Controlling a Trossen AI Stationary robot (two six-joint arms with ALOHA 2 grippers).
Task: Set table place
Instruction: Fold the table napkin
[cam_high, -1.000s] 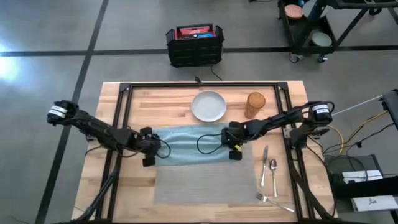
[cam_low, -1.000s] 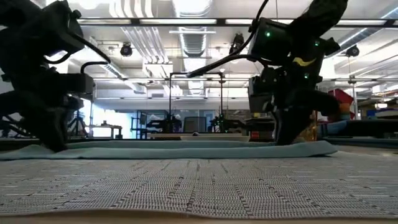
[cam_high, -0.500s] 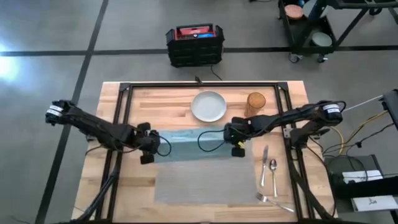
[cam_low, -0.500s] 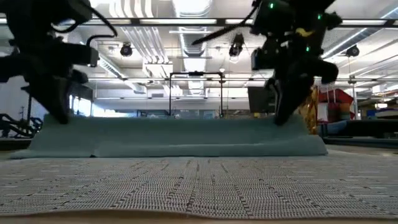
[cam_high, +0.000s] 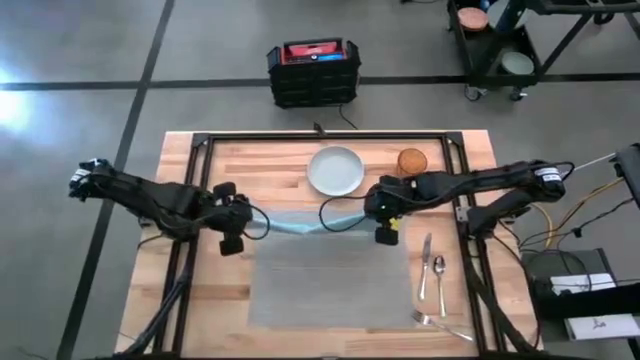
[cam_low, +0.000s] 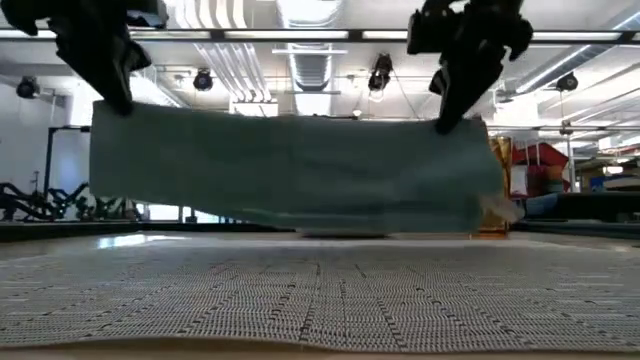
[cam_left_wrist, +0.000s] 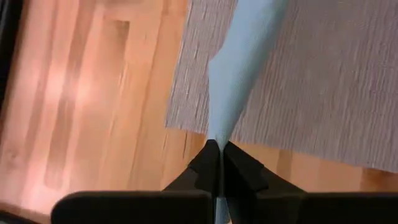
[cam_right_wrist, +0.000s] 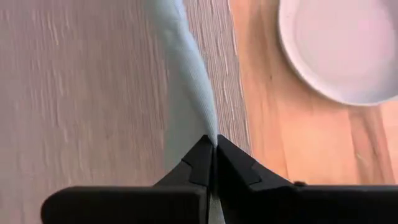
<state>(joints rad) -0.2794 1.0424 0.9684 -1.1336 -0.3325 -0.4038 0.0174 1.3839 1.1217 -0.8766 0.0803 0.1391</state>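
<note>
A teal-green napkin (cam_low: 290, 180) hangs as a spread sheet between my two grippers, above the far edge of the grey woven placemat (cam_high: 330, 290) on the table (cam_high: 210, 310). My left gripper (cam_high: 231, 232) is shut on the napkin's left upper corner. My right gripper (cam_high: 384, 224) is shut on its right upper corner. In the high view the napkin (cam_high: 300, 225) shows only as a narrow strip. A pale round plate (cam_high: 335, 170) rests on the wood beyond it. My left gripper pinches the napkin's left upper corner (cam_left_wrist: 214, 134) between its two fingers (cam_left_wrist: 199, 165), pointing down from above. The cloth hangs below, stretched toward the other gripper. Its lower edge (cam_low: 200, 212) is just above the table. My right gripper pinches the right upper corner (cam_right_wrist: 211, 134) between its two fingers (cam_right_wrist: 233, 165), also from above. The napkin (cam_right_wrist: 186, 81) hangs below it, its upper edge sagging a little between the two holds.
A brown cup (cam_high: 412, 160) stands right of the plate. A knife, a spoon (cam_high: 438, 272) and a fork (cam_high: 440, 322) lie on the wood right of the placemat. Black frame rails (cam_high: 320, 138) run along the table's far side and both sides.
Both grippers have gone up, keeping shut on the napkin's corners. The napkin lay flat across the placemat's far edge. It has been lifted off and now hangs as a vertical sheet between them.
</note>
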